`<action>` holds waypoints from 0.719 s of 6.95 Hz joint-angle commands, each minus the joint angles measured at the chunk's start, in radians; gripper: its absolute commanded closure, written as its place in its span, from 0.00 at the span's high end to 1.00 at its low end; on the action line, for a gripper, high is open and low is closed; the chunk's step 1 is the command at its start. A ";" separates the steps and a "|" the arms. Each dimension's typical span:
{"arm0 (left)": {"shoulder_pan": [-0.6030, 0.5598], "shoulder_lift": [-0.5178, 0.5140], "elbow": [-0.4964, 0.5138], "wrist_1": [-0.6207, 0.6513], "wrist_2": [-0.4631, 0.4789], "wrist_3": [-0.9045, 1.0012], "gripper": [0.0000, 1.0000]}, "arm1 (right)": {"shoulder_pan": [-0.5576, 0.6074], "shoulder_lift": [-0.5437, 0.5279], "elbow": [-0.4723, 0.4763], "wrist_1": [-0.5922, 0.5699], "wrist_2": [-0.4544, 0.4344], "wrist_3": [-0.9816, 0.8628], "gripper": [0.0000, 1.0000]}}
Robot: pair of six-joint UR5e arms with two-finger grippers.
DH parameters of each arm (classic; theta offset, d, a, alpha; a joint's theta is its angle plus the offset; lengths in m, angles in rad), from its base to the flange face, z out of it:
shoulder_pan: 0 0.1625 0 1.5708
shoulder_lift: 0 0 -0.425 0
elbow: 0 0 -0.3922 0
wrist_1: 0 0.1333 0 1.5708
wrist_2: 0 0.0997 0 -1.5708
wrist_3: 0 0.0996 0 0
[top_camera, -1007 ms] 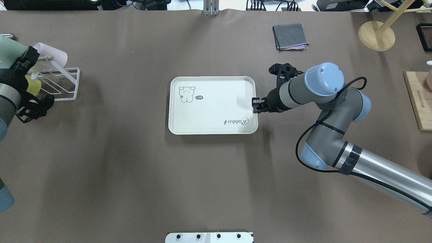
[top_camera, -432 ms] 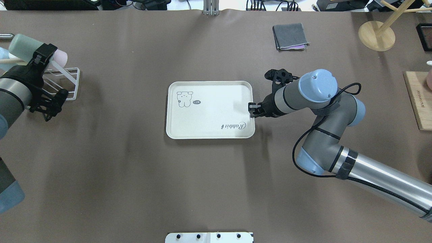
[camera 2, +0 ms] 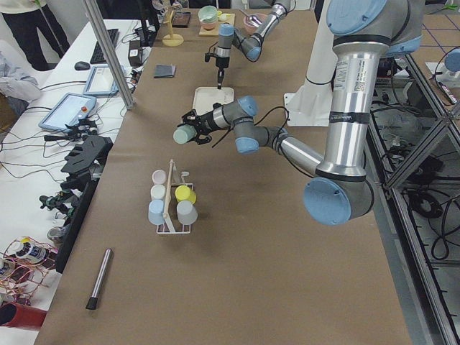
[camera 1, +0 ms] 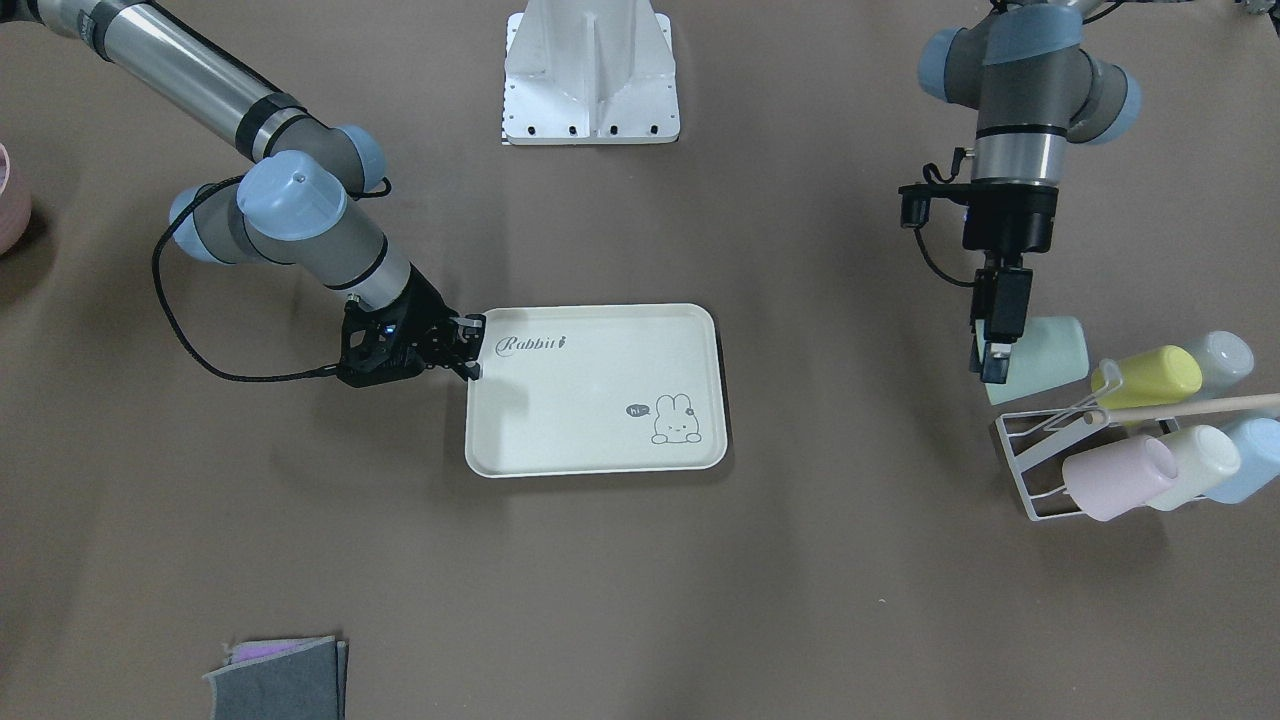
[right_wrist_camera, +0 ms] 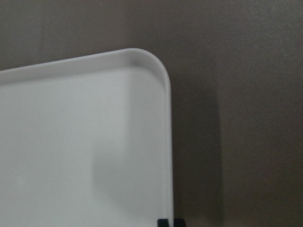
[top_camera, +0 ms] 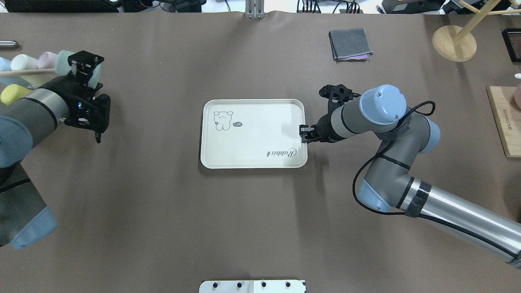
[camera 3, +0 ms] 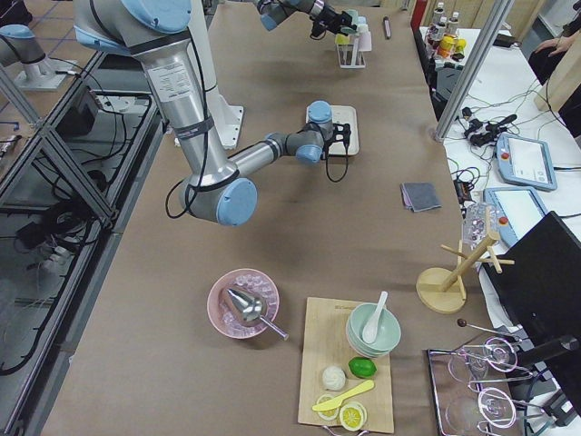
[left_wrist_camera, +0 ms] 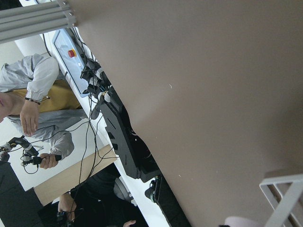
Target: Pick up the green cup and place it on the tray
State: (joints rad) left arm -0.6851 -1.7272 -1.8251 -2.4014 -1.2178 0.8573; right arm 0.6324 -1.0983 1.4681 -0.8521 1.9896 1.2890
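The green cup (camera 1: 1050,352) lies on its side in my left gripper (camera 1: 1000,345), held in the air just beside the cup rack. It also shows in the overhead view (top_camera: 64,61) behind that gripper (top_camera: 84,68), and in the exterior left view (camera 2: 184,134). The cream tray (top_camera: 252,138) with the bunny drawing lies flat at mid-table and holds nothing. My right gripper (top_camera: 303,134) is shut on the tray's rim near the "Rabbit" script (camera 1: 470,352). The right wrist view shows the tray's corner (right_wrist_camera: 147,61).
A white wire rack (camera 1: 1035,500) at the table's left end holds yellow (camera 1: 1160,375), pink (camera 1: 1115,478), cream (camera 1: 1200,455) and blue (camera 1: 1245,445) cups. A folded grey cloth (top_camera: 350,44), a wooden stand (top_camera: 454,42) and a wooden board (top_camera: 504,122) lie on the right side.
My left arm has carried the green cup off the rack and to the right. My right gripper shifted the tray slightly left and nearer, then held still.
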 commanded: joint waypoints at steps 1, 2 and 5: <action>0.015 -0.174 0.105 -0.002 -0.089 -0.220 0.75 | 0.001 0.000 0.001 0.002 0.000 0.038 0.15; 0.044 -0.224 0.131 -0.005 -0.113 -0.347 0.75 | 0.000 0.000 0.003 0.005 0.000 0.053 0.89; 0.137 -0.279 0.187 -0.066 -0.108 -0.684 0.75 | 0.084 -0.012 0.023 -0.002 0.032 0.040 1.00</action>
State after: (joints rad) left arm -0.5854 -1.9912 -1.6670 -2.4262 -1.3268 0.3069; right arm 0.6711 -1.1030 1.4832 -0.8475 2.0023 1.3374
